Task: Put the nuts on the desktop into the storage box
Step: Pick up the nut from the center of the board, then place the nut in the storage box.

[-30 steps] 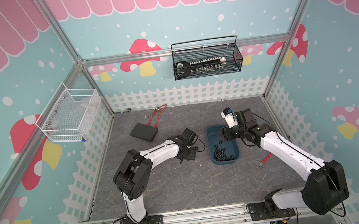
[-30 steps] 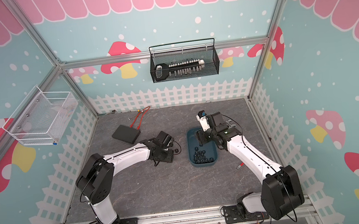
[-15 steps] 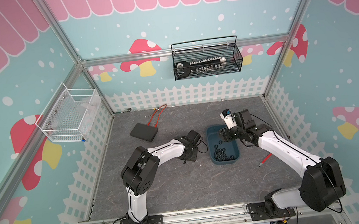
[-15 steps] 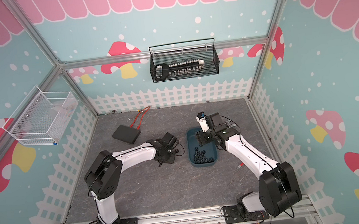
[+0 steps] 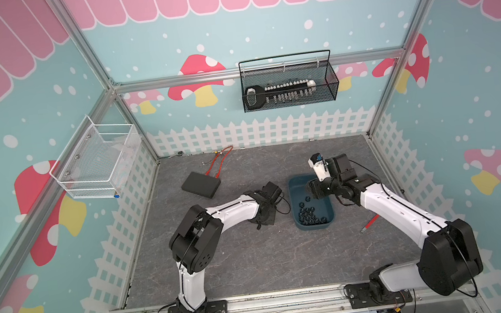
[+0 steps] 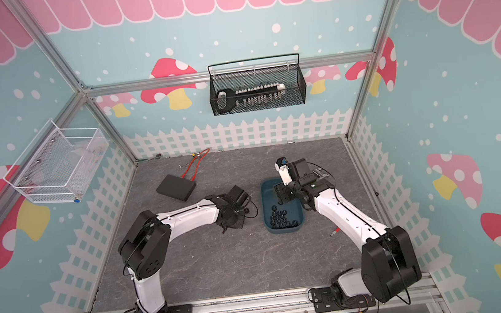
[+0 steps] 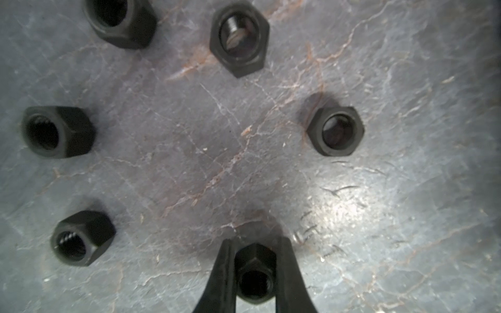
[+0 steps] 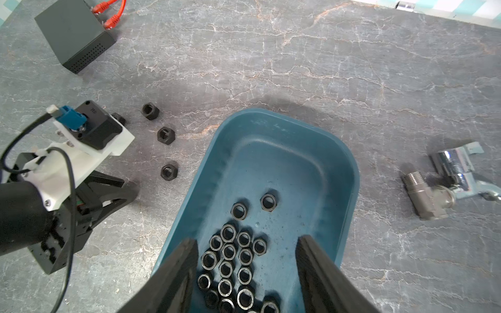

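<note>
On the dark marble desktop [image 7: 406, 81] my left gripper [image 7: 254, 244] is shut on one small black hexagonal nut [image 7: 254, 273], low against the surface. Several more loose nuts [image 7: 335, 131] lie around it. In both top views the left gripper [image 5: 264, 218] sits just left of the teal storage box [image 5: 293, 187]. The right wrist view shows three of the loose nuts [image 8: 166, 134] beside the box. My right gripper [image 8: 246, 244] hangs open and empty over the storage box [image 8: 339, 162], where several nuts [image 8: 230, 252] lie at the near end.
A flat black box [image 5: 201, 184] with red cables [image 5: 219, 161] lies at the back left. Silver metal fittings [image 8: 433, 195] lie on the far side of the storage box from the left arm. A red rod [image 5: 370, 223] lies under the right arm. Wire baskets [image 5: 287, 85] hang on the walls.
The left gripper's jaws have closed onto a nut on the desktop, and the left arm's elbow has swung right. The right arm has barely moved.
</note>
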You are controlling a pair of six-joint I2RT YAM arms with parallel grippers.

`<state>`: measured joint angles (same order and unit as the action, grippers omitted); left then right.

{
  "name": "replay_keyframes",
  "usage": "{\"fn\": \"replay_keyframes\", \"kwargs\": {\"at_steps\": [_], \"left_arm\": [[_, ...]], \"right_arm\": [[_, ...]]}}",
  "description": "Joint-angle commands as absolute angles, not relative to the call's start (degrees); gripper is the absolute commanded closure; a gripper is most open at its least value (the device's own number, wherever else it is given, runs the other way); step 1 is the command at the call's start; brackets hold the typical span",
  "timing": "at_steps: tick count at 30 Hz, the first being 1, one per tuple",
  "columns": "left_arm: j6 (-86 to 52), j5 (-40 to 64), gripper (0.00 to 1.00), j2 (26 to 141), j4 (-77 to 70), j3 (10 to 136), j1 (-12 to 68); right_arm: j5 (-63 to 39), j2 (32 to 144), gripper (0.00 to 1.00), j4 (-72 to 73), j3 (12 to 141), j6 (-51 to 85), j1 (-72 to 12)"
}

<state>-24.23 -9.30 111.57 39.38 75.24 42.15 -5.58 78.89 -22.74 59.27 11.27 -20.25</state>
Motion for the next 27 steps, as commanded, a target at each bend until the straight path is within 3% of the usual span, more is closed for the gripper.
{"fn": "replay_keyframes", "kwargs": {"at_steps": [1,11,22,23,27], "left_arm": [[-23.21,-11.29,1.00,109.99,42.29,81.73,43.95],[-19.10,-9.07,1.00,112.15,47.80,107.02,50.69],[-19.67,-5.58,1.00,123.09,47.81,114.54,52.82],[-19.77,-5.62,0.98,123.87,47.81,114.85,52.82],[-19.79,-5.71,0.64,125.47,47.81,116.12,52.82]], "right_arm": [[-1.59,76.29,0.36,-22.94,58.61,12.55,-20.57],[4.40,70.65,0.33,-25.63,59.15,13.92,-20.39],[15.61,65.37,0.23,-30.48,58.85,15.03,-19.34],[15.86,65.26,0.21,-30.66,58.65,15.10,-19.21],[16.17,65.02,0.17,-30.85,58.12,15.07,-18.98]]}}
